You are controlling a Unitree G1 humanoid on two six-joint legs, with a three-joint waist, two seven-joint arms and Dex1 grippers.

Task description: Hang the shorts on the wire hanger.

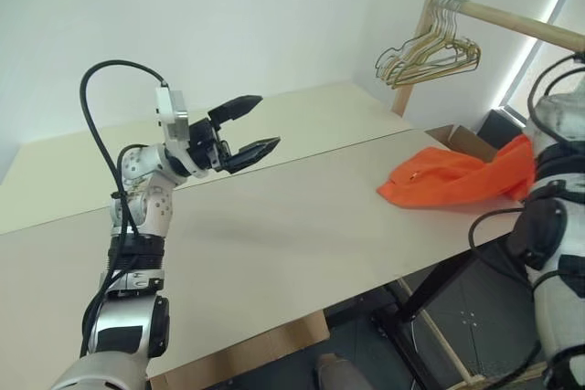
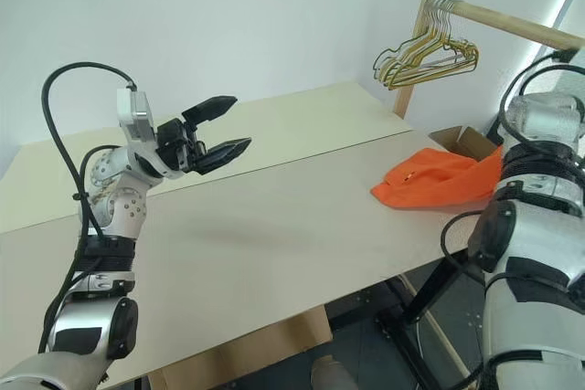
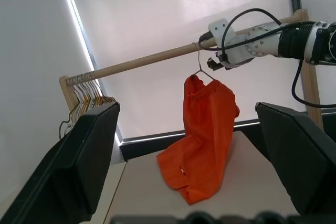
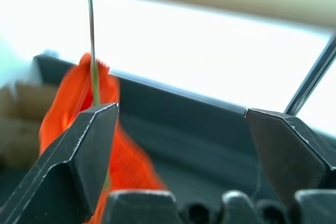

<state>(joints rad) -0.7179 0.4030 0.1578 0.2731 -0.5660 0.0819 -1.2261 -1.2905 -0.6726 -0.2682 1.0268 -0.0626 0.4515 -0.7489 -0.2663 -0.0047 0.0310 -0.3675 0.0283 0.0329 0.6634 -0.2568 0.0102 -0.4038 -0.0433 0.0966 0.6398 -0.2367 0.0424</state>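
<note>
The shorts (image 3: pixel 203 140) hang from the wire hanger (image 3: pixel 200 65), whose hook sits over the wooden rail (image 3: pixel 157 56). The waistband is bunched up at the hanger's neck, and the fabric drops from there onto the worktop (image 1: pixel 274 226), where the lower part lies crumpled at the right edge, near the far right corner. From the head views the orange cloth runs from that heap up and off toward the right.

The right claw (image 3: pixel 216 62) is up at the rail, just beside the hanger's hook, and its two fingers (image 4: pixel 79 156) stand spread wide with nothing between them. In the right wrist view the thin hanger wire (image 4: pixel 90 30) runs upright just by one finger, apart from the other, with the orange cloth behind it; whether wire and finger touch I cannot tell.

The left claw (image 1: pixel 251 130) hovers above the middle of the worktop, well apart from the shorts, pointing toward them. Its fingers are spread and hold nothing.

A cluster of gold and dark hangers (image 1: pixel 425 57) hangs at the far end of the rail, next to the wooden upright (image 1: pixel 416 52). An open cardboard box (image 1: pixel 466 141) sits just beyond the worktop's far right corner, behind the shorts.
</note>
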